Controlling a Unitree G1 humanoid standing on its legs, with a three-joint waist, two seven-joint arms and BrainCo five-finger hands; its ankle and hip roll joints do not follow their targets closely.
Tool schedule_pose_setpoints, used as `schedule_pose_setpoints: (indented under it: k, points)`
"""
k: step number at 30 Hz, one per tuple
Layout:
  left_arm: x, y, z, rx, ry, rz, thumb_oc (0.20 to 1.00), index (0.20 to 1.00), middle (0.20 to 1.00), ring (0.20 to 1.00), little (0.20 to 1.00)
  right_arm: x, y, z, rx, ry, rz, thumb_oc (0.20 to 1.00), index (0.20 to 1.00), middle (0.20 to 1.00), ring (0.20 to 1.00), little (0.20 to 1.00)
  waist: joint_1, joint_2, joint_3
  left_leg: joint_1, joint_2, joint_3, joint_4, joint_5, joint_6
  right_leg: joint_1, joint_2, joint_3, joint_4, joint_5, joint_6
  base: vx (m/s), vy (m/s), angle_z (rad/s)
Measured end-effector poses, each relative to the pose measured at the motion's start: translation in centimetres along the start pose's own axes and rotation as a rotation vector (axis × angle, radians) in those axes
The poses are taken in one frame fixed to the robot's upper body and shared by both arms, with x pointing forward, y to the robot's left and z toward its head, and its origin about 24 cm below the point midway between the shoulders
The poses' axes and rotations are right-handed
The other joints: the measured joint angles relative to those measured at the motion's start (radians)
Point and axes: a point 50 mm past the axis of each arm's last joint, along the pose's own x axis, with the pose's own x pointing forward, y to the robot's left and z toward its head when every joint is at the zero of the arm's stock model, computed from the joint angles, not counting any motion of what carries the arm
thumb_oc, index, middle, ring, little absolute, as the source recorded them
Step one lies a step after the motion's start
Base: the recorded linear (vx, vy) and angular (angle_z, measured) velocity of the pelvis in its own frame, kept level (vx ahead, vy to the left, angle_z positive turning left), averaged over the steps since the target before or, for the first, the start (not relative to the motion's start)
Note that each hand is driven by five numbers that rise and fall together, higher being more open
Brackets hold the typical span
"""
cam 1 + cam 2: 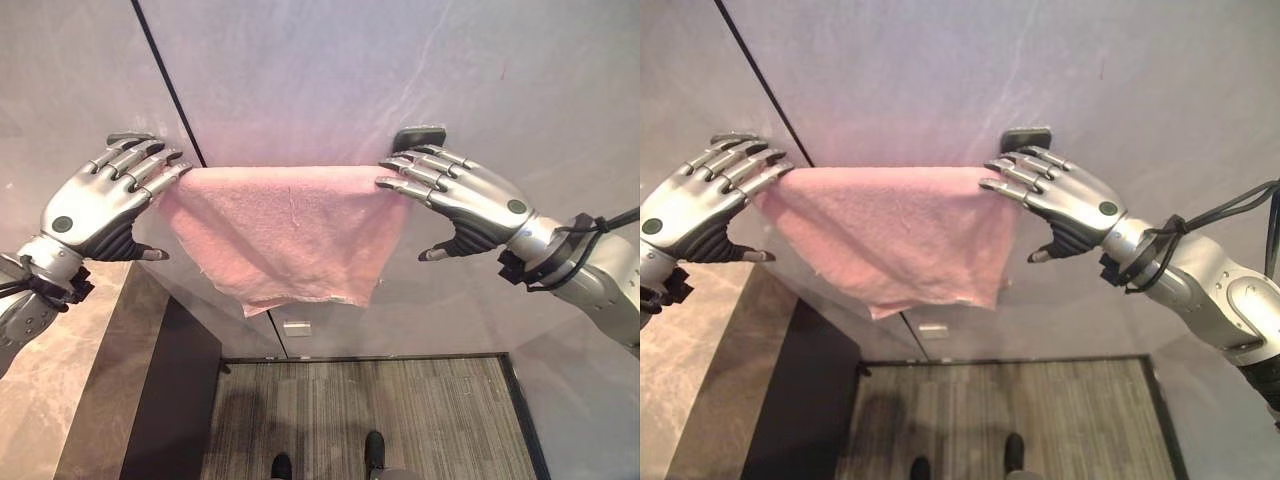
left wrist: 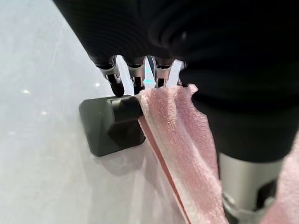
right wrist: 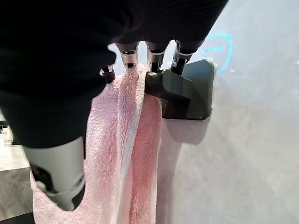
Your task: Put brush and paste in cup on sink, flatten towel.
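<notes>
A pink towel hangs over a rail on the wall, between a dark bracket on the left and another on the right. Its lower edge sags unevenly to a point at the lower left. My left hand is at the towel's left end, fingers laid straight over the top edge and thumb apart below. At the right end my right hand mirrors it, fingers resting on the towel beside the bracket, thumb hanging free underneath.
The pale wall has a dark seam running down behind the towel. Below lies a grey wood-look floor. A dark ledge and a marbled surface are at the lower left.
</notes>
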Motion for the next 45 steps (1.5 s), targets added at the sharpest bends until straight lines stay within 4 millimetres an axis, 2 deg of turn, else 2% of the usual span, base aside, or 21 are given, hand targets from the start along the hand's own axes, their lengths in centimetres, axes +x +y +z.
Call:
schedule_pose_setpoints:
  k: [12,16,22,25,27,31,36,39,42,45]
  points:
    - [-1.0,-1.4,0.2,-0.045,0.025,-0.023,1.0,1.0,1.0,1.0,1.0,-0.2,0.8,-0.3,0.036,0.022,0.012,1.0,1.0,1.0,1.0,1.0,0.012,0.017,-0.011,0.019,0.004,-0.005,0.0,0.0,0.0,0.026,0.004,-0.005,0.0,0.0,0.001,0.0,0.0,0.0]
    - [-2.0,-3.0,0.6,-0.083,0.082,0.019,1.0,1.0,1.0,1.0,1.0,-0.6,1.7,-0.2,0.109,0.07,-0.07,1.0,1.0,1.0,1.0,1.0,0.021,0.015,-0.015,0.024,0.004,-0.007,0.0,0.001,-0.001,0.032,0.003,-0.006,0.0,0.0,0.001,0.0,0.0,0.0]
    - [-3.2,-5.7,1.8,-0.262,0.237,0.151,1.0,1.0,1.0,1.0,1.0,-1.0,3.2,0.0,0.225,0.156,-0.228,1.0,1.0,1.0,1.0,1.0,0.008,0.012,-0.02,0.04,0.006,-0.006,0.0,0.001,-0.001,0.047,0.005,-0.005,0.0,-0.001,0.001,-0.03,-0.01,-0.01]
    - [-3.2,-6.7,2.3,-0.325,0.299,0.2,1.0,1.0,1.0,1.0,1.0,-0.6,3.9,0.3,0.314,0.184,-0.303,1.0,1.0,1.0,1.0,1.0,0.007,0.007,-0.025,0.043,0.008,-0.007,0.0,0.004,-0.005,0.049,0.007,-0.005,0.0,0.0,-0.001,-0.06,-0.021,0.0]
    - [-2.2,-7.8,3.2,-0.399,0.336,0.234,1.0,1.0,1.0,1.0,1.0,-0.1,4.4,0.5,0.406,0.216,-0.361,1.0,1.0,1.0,1.0,1.0,0.016,-0.002,-0.033,0.054,0.01,-0.009,0.0,0.004,-0.006,0.061,0.011,-0.007,0.0,-0.001,-0.001,-0.05,-0.016,0.02]
    - [-2.1,-7.6,3.0,-0.421,0.368,0.278,1.0,1.0,1.0,1.0,1.0,-0.2,3.9,0.3,0.416,0.247,-0.466,1.0,1.0,1.0,1.0,1.0,0.016,-0.019,-0.044,0.055,0.011,-0.009,-0.001,0.004,-0.006,0.064,0.009,-0.008,0.0,-0.001,-0.001,-0.02,-0.005,0.01]
    - [-2.4,-7.1,3.4,-0.483,0.43,0.394,1.0,1.0,1.0,1.0,1.0,-0.8,2.1,0.3,0.378,0.254,-0.606,1.0,1.0,1.0,1.0,1.0,0.016,-0.026,-0.049,0.057,0.008,-0.01,0.0,0.004,-0.005,0.066,0.006,-0.008,0.0,0.0,-0.001,0.0,0.0,0.0]
    - [-3.1,-7.0,4.5,-0.62,0.473,0.468,1.0,1.0,1.0,1.0,1.0,-2.5,2.2,0.2,0.36,0.316,-0.65,1.0,1.0,1.0,1.0,1.0,0.017,-0.028,-0.05,0.059,0.007,-0.01,0.0,0.004,-0.004,0.068,0.005,-0.008,0.0,0.0,-0.001,0.0,0.0,0.0]
    - [-3.7,-7.6,5.2,-0.728,0.503,0.468,1.0,1.0,1.0,1.0,1.0,-4.0,3.4,0.1,0.382,0.399,-0.65,1.0,1.0,1.0,1.0,1.0,0.011,-0.027,-0.051,0.06,0.007,-0.008,0.0,0.002,-0.003,0.068,0.006,-0.007,0.0,-0.002,0.001,0.0,0.0,0.0]
    - [-5.4,-9.3,7.4,-0.958,0.588,0.453,1.0,1.0,1.0,1.0,1.0,-7.6,6.4,0.3,0.451,0.599,-0.631,1.0,1.0,1.0,1.0,1.0,0.007,-0.025,-0.051,0.06,0.004,-0.009,-0.003,0.001,0.0,0.068,0.003,-0.007,0.0,-0.005,0.005,0.0,0.0,0.0]
